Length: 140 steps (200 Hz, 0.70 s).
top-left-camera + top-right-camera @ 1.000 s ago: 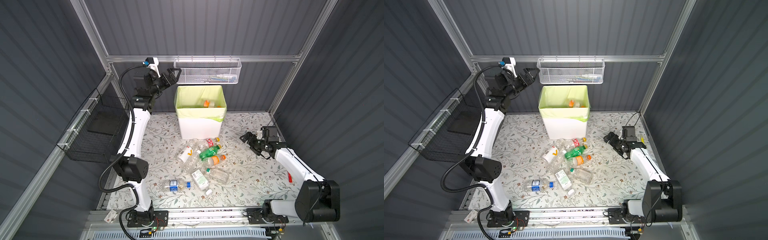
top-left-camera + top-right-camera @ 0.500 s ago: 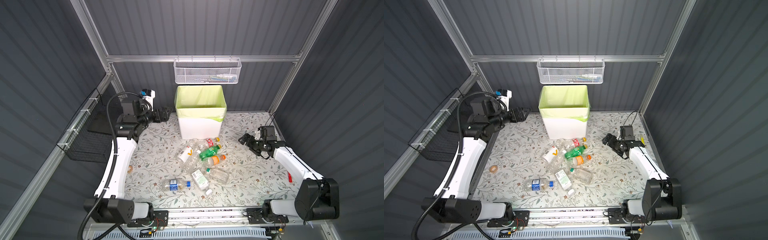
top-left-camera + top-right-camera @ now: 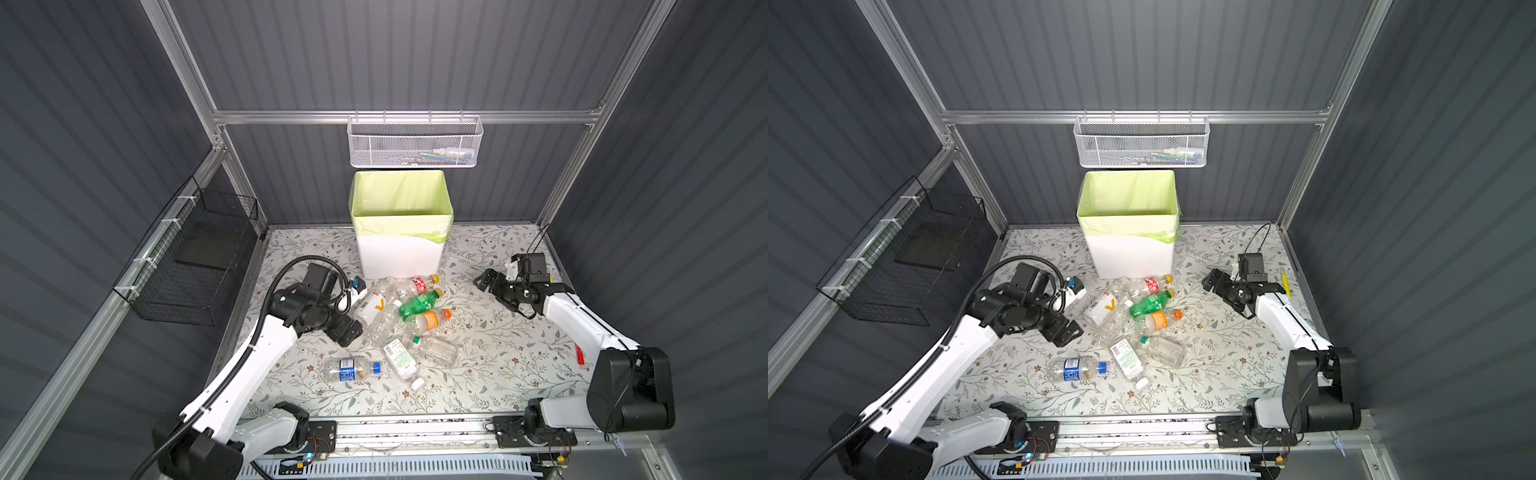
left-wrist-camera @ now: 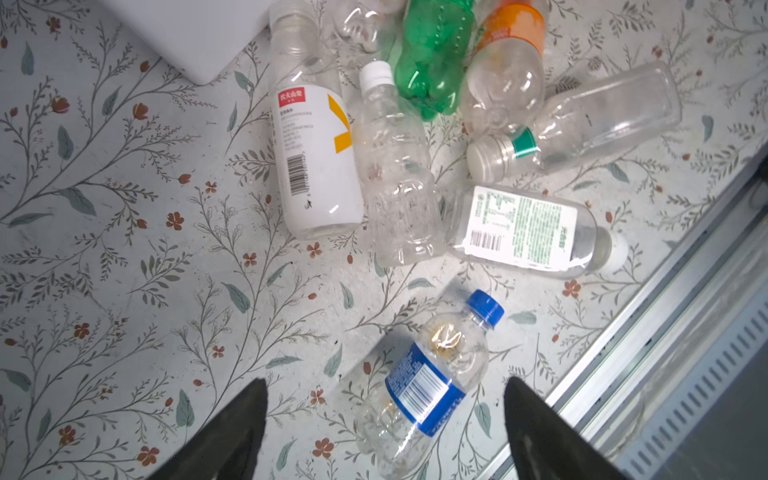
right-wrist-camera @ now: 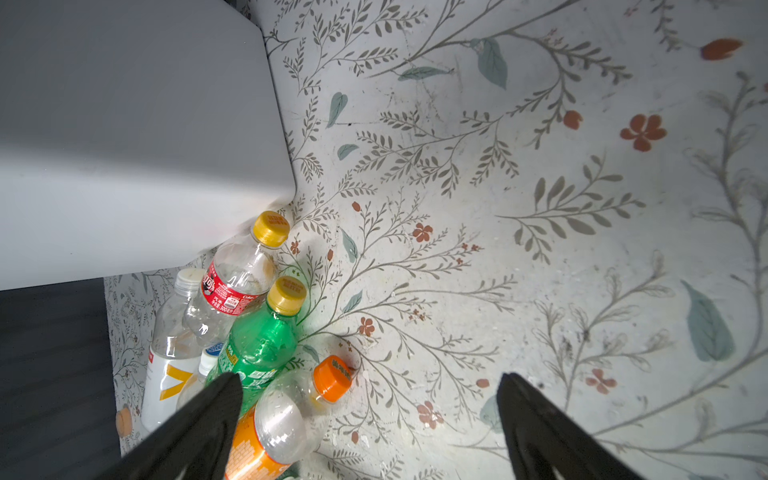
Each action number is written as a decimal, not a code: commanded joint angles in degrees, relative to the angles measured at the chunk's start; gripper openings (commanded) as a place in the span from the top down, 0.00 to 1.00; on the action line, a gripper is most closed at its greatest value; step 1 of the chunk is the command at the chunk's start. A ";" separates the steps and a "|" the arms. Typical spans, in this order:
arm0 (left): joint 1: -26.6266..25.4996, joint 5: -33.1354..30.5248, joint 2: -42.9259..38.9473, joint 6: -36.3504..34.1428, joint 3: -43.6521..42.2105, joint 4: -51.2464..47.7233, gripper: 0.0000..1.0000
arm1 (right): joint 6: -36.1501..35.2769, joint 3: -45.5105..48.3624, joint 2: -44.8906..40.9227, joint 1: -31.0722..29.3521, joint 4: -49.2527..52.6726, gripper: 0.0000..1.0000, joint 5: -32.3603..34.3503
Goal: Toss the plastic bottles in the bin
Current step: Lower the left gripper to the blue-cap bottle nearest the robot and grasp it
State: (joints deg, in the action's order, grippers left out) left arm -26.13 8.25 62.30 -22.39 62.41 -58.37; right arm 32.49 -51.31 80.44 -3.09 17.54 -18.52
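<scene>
Several plastic bottles (image 3: 399,320) lie in a heap on the floral floor in front of the bin (image 3: 401,253), a white box with a pale green bag over its rim. A blue-labelled bottle (image 3: 349,369) lies apart, nearer the front. My left gripper (image 3: 347,330) hangs low at the heap's left edge, open and empty; in the left wrist view the blue-labelled bottle (image 4: 428,382) lies below, between its fingers (image 4: 249,411). My right gripper (image 3: 484,282) is open and empty to the right of the heap, near the orange-capped bottle (image 5: 286,419) and the green bottle (image 5: 257,345).
A white mesh basket (image 3: 415,143) hangs on the back rail above the bin. A black wire basket (image 3: 191,266) hangs on the left wall. A white-capped bottle lies near the front. A red item (image 3: 579,355) lies by the right arm.
My left arm has swung down from beside the bin's rim to low over the floor left of the heap. The bottle seen inside the bin no longer shows. The right gripper barely moved.
</scene>
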 commanded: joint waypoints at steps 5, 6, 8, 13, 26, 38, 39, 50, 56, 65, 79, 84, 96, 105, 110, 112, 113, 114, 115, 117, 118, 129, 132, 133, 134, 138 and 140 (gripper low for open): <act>-0.68 -0.32 -2.15 -12.46 -1.91 -7.34 0.03 | -0.61 1.86 0.95 -0.25 -2.36 0.02 -2.66; -0.68 -0.29 -2.03 -12.61 -1.88 -7.58 0.03 | -0.60 1.93 0.99 -0.25 -2.44 0.02 -2.66; -0.72 -0.28 -1.88 -12.90 -1.97 -7.84 0.03 | -0.54 2.03 1.06 -0.29 -2.56 0.02 -2.72; -0.76 -0.13 -1.48 -13.49 -2.33 -8.82 0.03 | -0.46 2.17 1.06 -0.25 -2.81 0.02 -2.73; -0.92 1.03 -0.33 -14.87 -3.63 -10.48 0.03 | -0.22 2.52 1.46 -0.26 -3.22 0.02 -2.75; -1.95 1.37 0.39 -14.84 -4.78 -10.27 0.02 | -0.23 2.46 1.78 -0.25 -3.30 0.02 -2.83; -2.06 1.39 0.42 -14.86 -4.86 -10.23 0.02 | -0.28 2.45 1.84 -0.29 -3.30 0.01 -2.83; -3.75 0.70 0.47 -14.70 -6.62 -8.69 0.02 | -0.44 2.23 1.98 -0.25 -3.20 0.01 -2.70; -4.81 0.00 0.57 -14.78 -7.67 -7.97 0.02 | -0.58 2.04 1.98 -0.25 -2.98 0.01 -2.66; -6.15 -1.93 0.82 -14.88 -9.20 -6.80 0.03 | -0.84 1.76 2.10 -0.25 -2.78 0.01 -2.53; -8.31 -4.48 1.88 -14.17 -11.00 -5.16 0.04 | -1.12 1.50 2.01 -0.25 -2.27 0.01 -2.07; -8.95 -5.09 2.30 -13.64 -11.50 -4.26 0.04 | -1.27 1.48 2.00 -0.27 -2.17 0.01 -1.91; -10.23 -5.83 3.05 -12.84 -12.70 -2.38 0.04 | -1.54 1.34 1.95 -0.25 -1.85 0.01 -1.40; -11.25 -6.74 3.66 -12.39 -13.56 -0.83 0.04 | -1.84 1.22 2.00 -0.23 -1.57 0.01 -1.35; -11.82 -7.26 4.11 -12.18 -14.09 -0.15 0.04 | -1.90 1.21 1.99 -0.16 -1.45 0.01 -1.36; -12.01 -7.46 4.27 -12.09 -14.30 -0.10 0.04 | -1.97 1.21 2.00 -0.16 -1.43 0.01 -1.35; -12.10 -7.55 4.34 -12.03 -14.40 -0.09 0.05 | -1.98 1.21 1.95 -0.16 -1.36 0.01 -1.34; -12.19 -7.63 4.46 -12.00 -14.46 -0.08 0.05 | -1.94 1.21 1.97 -0.16 -1.36 0.01 -1.34; -12.28 -7.68 4.56 -11.99 -14.53 -0.08 0.05 | -1.97 1.17 1.94 -0.16 -1.37 0.01 -1.38; -12.45 -7.82 4.73 -11.91 -14.65 1.17 0.05 | -1.96 1.13 1.94 -0.16 -1.35 0.01 -1.35; -12.54 -7.90 4.83 -11.90 -14.76 1.43 0.05 | -2.02 1.17 1.92 -0.16 -1.31 0.01 -1.35; -13.10 -8.32 5.95 -11.71 -15.79 3.18 0.06 | -2.12 1.11 1.94 -0.09 -1.16 0.01 -1.38; -13.27 -8.53 6.20 -11.63 -16.07 3.53 0.06 | -2.13 1.12 1.91 -0.07 -1.13 0.01 -1.34; -13.35 -8.61 6.31 -11.63 -16.17 3.61 0.06 | -2.10 1.12 1.91 -0.07 -1.12 0.01 -1.34; -13.38 -8.70 6.46 -11.62 -16.26 3.70 0.07 | -2.09 1.12 1.91 -0.12 -1.16 0.01 -1.34; -13.68 -8.92 6.91 -11.57 -16.49 4.25 0.07 | -2.12 1.12 1.87 -0.07 -1.17 0.01 -1.35; -13.79 -9.06 7.16 -11.54 -16.66 4.45 0.07 | -2.09 1.08 1.83 -0.07 -1.10 0.01 -1.41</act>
State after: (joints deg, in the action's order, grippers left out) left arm -38.68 1.56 67.51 -34.59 47.75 -58.00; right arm 31.42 -49.19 82.19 -3.09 15.40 -20.51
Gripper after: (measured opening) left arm 0.937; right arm 0.988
